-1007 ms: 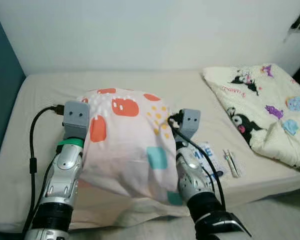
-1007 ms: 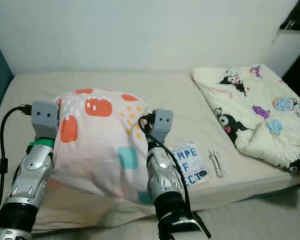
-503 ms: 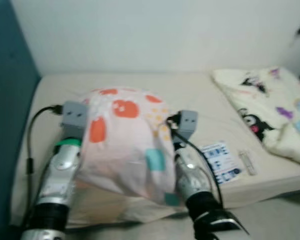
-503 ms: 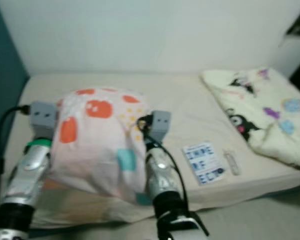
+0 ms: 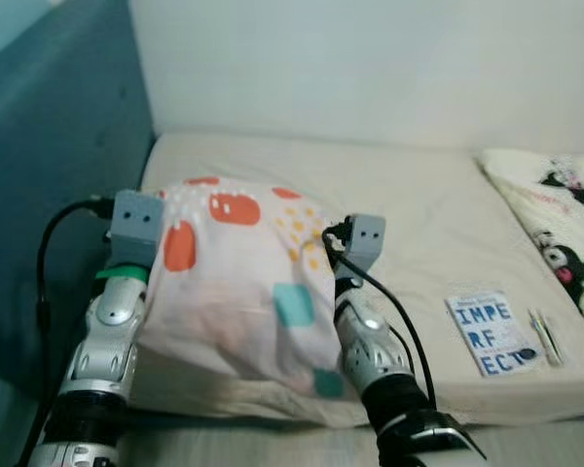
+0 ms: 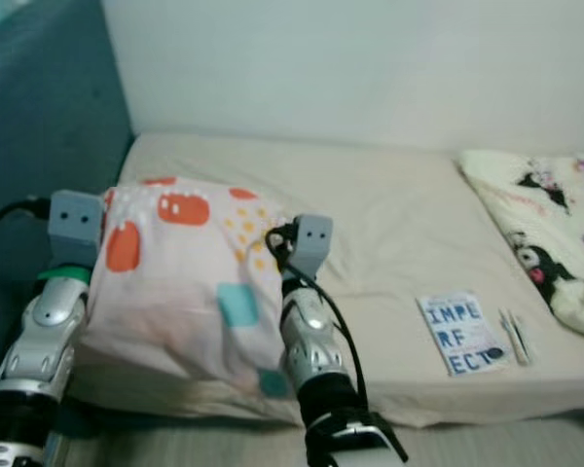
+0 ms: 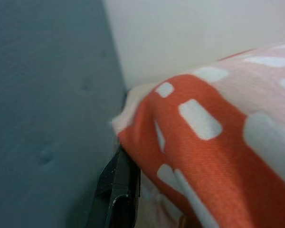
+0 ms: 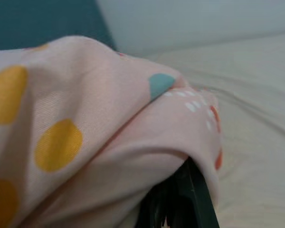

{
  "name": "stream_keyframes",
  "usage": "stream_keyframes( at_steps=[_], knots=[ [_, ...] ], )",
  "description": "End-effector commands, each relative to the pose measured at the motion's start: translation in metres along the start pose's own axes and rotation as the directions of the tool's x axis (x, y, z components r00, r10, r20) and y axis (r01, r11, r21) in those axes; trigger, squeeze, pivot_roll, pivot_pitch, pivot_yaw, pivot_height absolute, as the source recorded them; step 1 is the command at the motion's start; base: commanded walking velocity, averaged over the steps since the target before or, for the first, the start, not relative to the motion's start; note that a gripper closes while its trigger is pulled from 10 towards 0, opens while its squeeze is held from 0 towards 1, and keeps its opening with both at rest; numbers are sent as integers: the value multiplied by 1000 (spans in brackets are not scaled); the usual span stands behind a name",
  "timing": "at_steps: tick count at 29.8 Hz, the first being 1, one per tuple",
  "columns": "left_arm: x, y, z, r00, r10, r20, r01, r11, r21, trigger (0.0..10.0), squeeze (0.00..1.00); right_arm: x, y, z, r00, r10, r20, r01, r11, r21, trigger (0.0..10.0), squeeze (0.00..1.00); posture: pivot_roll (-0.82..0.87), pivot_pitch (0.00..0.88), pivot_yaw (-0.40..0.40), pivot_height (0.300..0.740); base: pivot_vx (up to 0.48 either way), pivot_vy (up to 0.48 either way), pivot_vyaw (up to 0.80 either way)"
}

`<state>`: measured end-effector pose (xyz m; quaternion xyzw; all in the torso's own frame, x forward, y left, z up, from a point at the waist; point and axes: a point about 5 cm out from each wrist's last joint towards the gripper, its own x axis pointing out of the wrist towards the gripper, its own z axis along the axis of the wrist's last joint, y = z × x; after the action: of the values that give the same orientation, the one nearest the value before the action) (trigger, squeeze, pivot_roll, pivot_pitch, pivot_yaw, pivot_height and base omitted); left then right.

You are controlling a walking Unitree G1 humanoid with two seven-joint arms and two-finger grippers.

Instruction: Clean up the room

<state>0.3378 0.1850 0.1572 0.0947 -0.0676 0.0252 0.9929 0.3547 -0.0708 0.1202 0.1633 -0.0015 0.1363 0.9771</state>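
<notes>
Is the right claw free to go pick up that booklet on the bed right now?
Probably not: the right claw is under the pillow, sharing its weight with the left claw. The booklet lies unobstructed on the mattress.

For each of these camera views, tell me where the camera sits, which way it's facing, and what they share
Left eye view: on the head, looking forward and down at the bed; both silver arms flank the pillow.
Right eye view: the head's other eye, same scene, with the booklet.
Left wrist view: on the left wrist, facing along a black finger under orange-patterned fabric, toward the teal wall.
Right wrist view: on the right wrist, facing along a finger under pink fabric, across the bed.
Shared: all four show the pillow.
</notes>
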Motion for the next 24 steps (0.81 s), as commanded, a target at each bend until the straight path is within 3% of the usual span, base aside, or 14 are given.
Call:
stream_keyframes(
  at_steps=[1, 6, 17, 24],
  knots=[
    [1, -21, 4, 997, -75, 5, 76, 996, -42, 10000, 0, 6, 35, 2, 996, 87, 34, -89, 995, 50, 10000, 0, 93, 0, 14, 740, 0, 0, 0],
    [1, -27, 2, 994, -106, -11, 106, 994, -21, 10000, 0, 6, 36, 1, 995, 92, 31, -93, 994, 51, 10000, 0, 94, 0, 10, 740, 0, 0, 0],
    [1, -23, -4, 988, -151, -36, 151, 989, 4, 10000, 0, 8, 34, 3, 997, 66, 30, -68, 995, 69, 10000, 0, 101, 0, -1, 740, 0, 0, 0],
    [14, -20, 3, 986, -166, -6, 166, 985, 56, 10000, 0, 18, 37, 6, 998, 54, 12, -55, 996, 77, 10000, 0, 102, 26, 11, 740, 0, 0, 0]
  ],
)
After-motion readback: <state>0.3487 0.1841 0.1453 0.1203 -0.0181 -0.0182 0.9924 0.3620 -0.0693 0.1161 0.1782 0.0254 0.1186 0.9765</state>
